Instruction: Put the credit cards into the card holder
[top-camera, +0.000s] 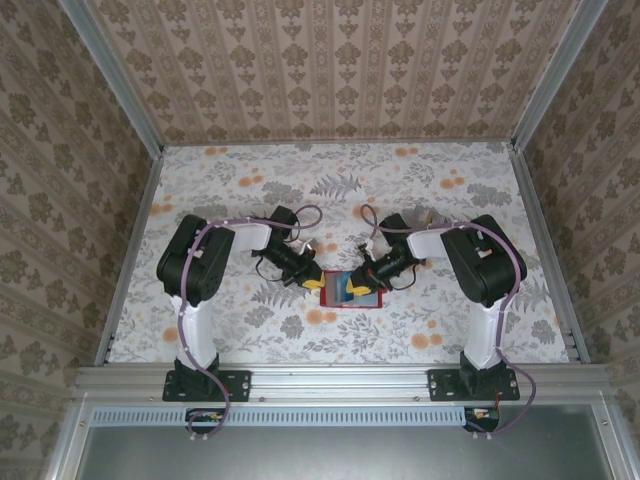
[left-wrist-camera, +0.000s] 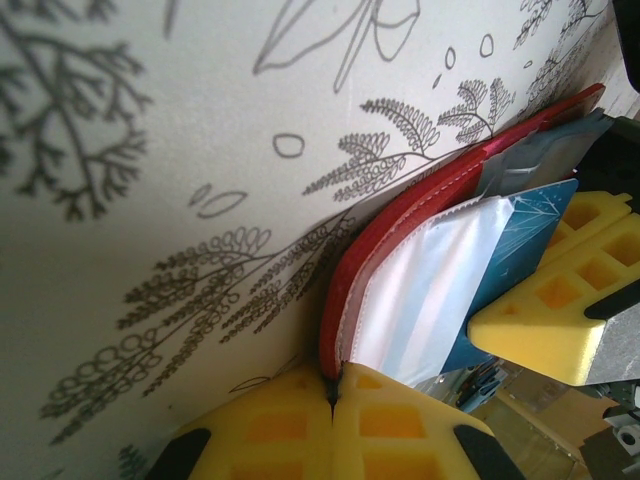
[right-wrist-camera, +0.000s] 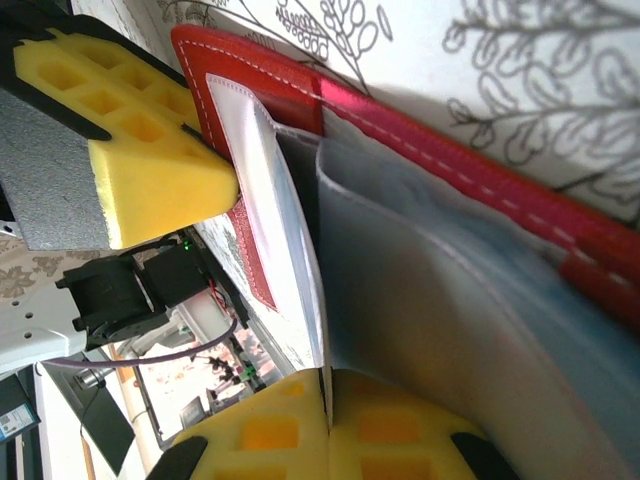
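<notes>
From above: desk (top-camera: 450, 200) under a pale cloth (top-camera: 250, 200) printed with grey leaves and orange blossoms, boxed in by aluminium rails (top-camera: 130, 240) and damask-papered walls (top-camera: 330, 60); card holder (top-camera: 352, 301) lying open at the near middle, with a blue credit card (top-camera: 338, 285) on it; left gripper (top-camera: 314, 283) at its left edge, right gripper (top-camera: 360, 288) over its right half.

From the left wrist: yellow fingers (left-wrist-camera: 270, 420) pinched tight on the card holder's red edge; credit card showing from beneath a see-through pocket (left-wrist-camera: 430, 290); grey fern print on the cloth behind.

From the right wrist: fingers clamped together on a clear pocket sheet of the card holder; red stitched cover beside the leaf-printed cloth.
</notes>
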